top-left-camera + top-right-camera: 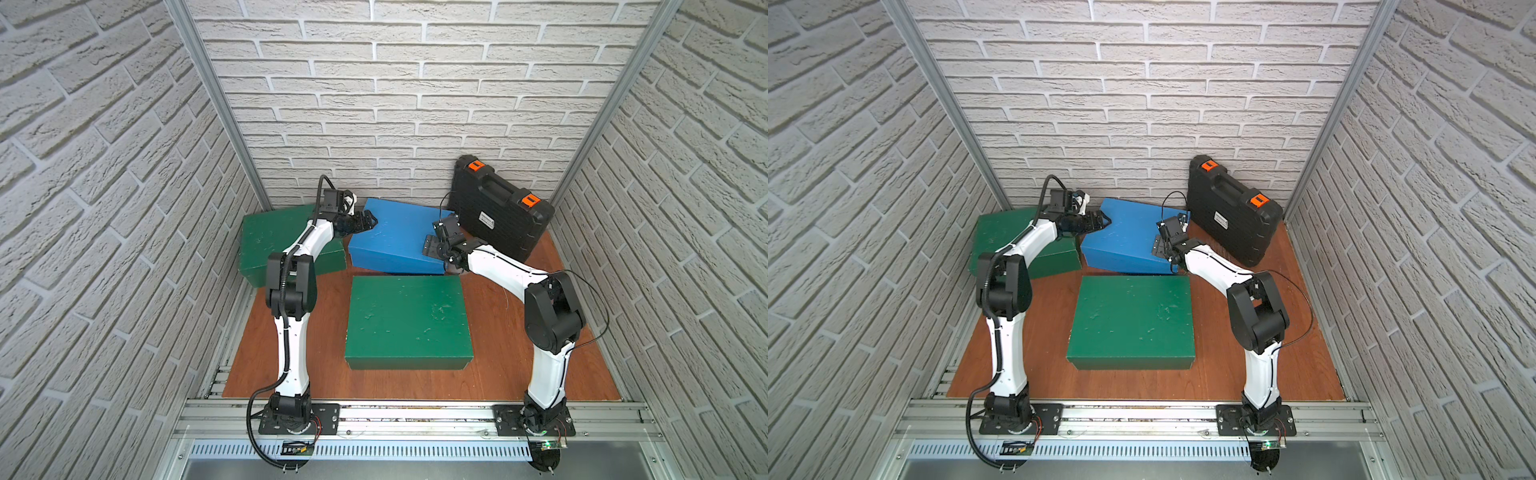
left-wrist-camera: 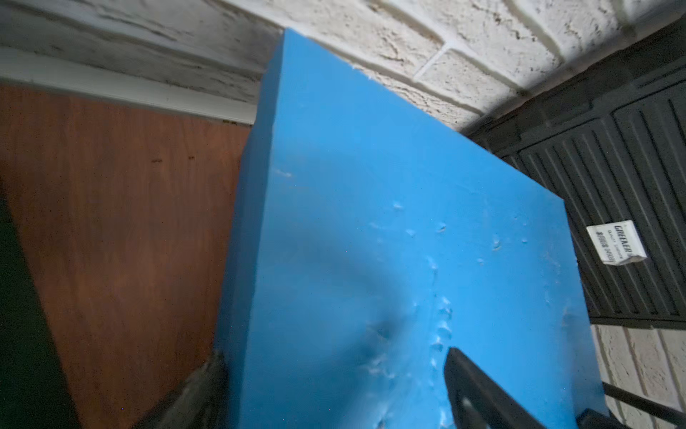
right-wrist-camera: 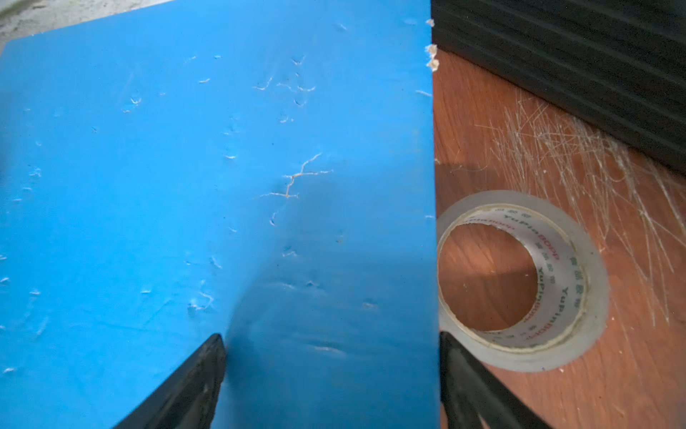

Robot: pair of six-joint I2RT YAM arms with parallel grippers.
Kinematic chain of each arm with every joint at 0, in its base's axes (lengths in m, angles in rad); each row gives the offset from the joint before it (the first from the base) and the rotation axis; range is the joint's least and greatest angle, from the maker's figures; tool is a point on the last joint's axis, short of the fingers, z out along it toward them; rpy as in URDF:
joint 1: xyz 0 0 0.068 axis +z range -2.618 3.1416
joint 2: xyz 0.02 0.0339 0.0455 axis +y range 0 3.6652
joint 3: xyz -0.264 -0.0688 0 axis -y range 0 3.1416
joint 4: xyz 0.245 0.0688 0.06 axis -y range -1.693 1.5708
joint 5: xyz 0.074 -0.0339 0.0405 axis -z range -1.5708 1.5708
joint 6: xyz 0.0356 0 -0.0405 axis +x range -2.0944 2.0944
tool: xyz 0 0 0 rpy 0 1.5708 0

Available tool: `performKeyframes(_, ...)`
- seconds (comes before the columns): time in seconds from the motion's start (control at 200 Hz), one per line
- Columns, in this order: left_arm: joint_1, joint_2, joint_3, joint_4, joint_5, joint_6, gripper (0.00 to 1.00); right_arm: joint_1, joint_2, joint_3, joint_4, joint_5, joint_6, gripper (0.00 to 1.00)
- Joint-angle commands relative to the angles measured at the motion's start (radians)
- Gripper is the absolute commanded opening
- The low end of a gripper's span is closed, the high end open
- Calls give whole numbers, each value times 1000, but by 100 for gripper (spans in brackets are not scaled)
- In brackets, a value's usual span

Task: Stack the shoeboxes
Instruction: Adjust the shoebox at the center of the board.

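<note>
The blue shoebox [image 1: 395,237] lies askew at the back of the table, its left end near a dark green shoebox [image 1: 278,237]. A second green shoebox [image 1: 409,320] sits flat in front of it. My left gripper [image 1: 368,220] is at the blue box's left end. In the left wrist view its jaws [image 2: 336,356] stand wide, one finger beside the box's side wall and one over the lid [image 2: 408,223]. My right gripper [image 1: 430,245] is at the right end. Its jaws [image 3: 332,337] are also wide, one finger over the lid [image 3: 185,185] and one just past its edge.
A black tool case [image 1: 498,208] with orange latches leans on the back wall at the right, close behind my right gripper. A roll of clear tape [image 3: 519,278] lies on the wooden table [image 1: 519,353] beside the blue box's right edge. Brick walls close in three sides.
</note>
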Motion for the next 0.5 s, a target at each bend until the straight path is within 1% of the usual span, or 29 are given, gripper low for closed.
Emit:
performKeyframes(0.0,-3,-85,-125,84,58,-55,90,26,43,4,-3,-131,-41,85)
performKeyframes(0.235,-10,-271,-438,285,76,-112,91,71,25,-31,-1,-132,-71,84)
performKeyframes(0.27,-15,-289,-468,303,75,-118,90,75,25,-50,4,-123,-71,84)
performKeyframes(0.285,-17,-295,-477,307,75,-119,91,77,-4,-58,6,-120,-71,84)
performKeyframes(0.325,-22,-309,-505,317,75,-120,90,78,-25,-77,13,-117,-68,84)
performKeyframes(0.495,-37,-351,-595,364,64,-139,90,81,-74,-151,32,-109,-65,84)
